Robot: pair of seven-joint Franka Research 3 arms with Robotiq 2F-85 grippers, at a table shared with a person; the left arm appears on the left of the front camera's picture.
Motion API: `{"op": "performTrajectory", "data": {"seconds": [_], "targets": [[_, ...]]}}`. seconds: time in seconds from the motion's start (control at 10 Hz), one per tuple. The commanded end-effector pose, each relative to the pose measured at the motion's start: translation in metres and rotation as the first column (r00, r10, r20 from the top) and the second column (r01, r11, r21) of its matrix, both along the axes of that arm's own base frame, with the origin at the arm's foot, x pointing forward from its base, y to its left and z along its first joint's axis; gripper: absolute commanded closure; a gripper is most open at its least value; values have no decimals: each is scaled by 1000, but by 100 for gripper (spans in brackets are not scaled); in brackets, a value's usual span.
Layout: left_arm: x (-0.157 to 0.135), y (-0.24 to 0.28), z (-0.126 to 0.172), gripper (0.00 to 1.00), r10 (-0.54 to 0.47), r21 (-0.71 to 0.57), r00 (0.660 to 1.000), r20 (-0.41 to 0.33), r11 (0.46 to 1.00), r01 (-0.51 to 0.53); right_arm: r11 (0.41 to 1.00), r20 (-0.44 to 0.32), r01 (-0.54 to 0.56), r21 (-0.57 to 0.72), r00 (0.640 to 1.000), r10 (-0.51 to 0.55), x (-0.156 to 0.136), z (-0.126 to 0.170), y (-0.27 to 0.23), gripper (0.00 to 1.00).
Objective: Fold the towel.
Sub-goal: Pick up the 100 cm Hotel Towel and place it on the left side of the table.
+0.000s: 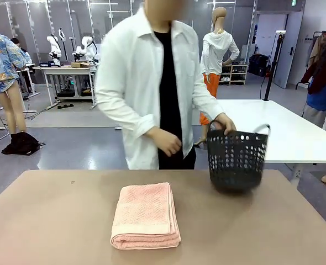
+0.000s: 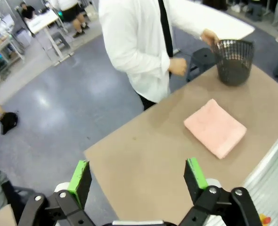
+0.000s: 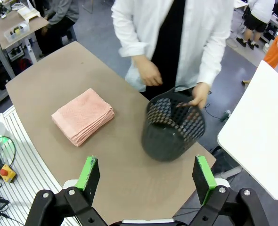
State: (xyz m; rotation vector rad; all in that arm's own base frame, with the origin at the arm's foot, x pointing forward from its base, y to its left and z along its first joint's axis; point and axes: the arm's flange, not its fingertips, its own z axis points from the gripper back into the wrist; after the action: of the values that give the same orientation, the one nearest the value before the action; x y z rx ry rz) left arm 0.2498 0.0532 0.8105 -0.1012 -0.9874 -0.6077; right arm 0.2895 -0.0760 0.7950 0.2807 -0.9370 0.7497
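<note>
The light pink towel lies folded into a thick rectangle on the brown table, near the front middle. It shows again in the left wrist view as the towel and in the right wrist view as the towel. My left gripper hangs open high above the table's left end, far from the towel. My right gripper is also open, above the table's right end, with nothing between its fingers.
A person in a white shirt stands at the far side and holds the rim of a black perforated basket on the table's right back corner. A white table stands behind.
</note>
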Motion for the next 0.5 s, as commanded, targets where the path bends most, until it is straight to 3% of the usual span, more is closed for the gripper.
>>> {"op": "performTrajectory", "data": {"seconds": [0.0,0.2,0.4], "targets": [[47,-28,-41,0,-12,-131,991,-133,991,-6,1000,0,3,1,1000,-3,-1,1,-1,0],[93,-63,-108,0,-1,-132,969,-246,991,-33,1000,0,3,1,1000,-3,-1,1,-1,0],[117,-89,-162,0,20,-125,940,-341,990,-66,1000,0,3,1,1000,-3,-1,1,-1,0]]}}
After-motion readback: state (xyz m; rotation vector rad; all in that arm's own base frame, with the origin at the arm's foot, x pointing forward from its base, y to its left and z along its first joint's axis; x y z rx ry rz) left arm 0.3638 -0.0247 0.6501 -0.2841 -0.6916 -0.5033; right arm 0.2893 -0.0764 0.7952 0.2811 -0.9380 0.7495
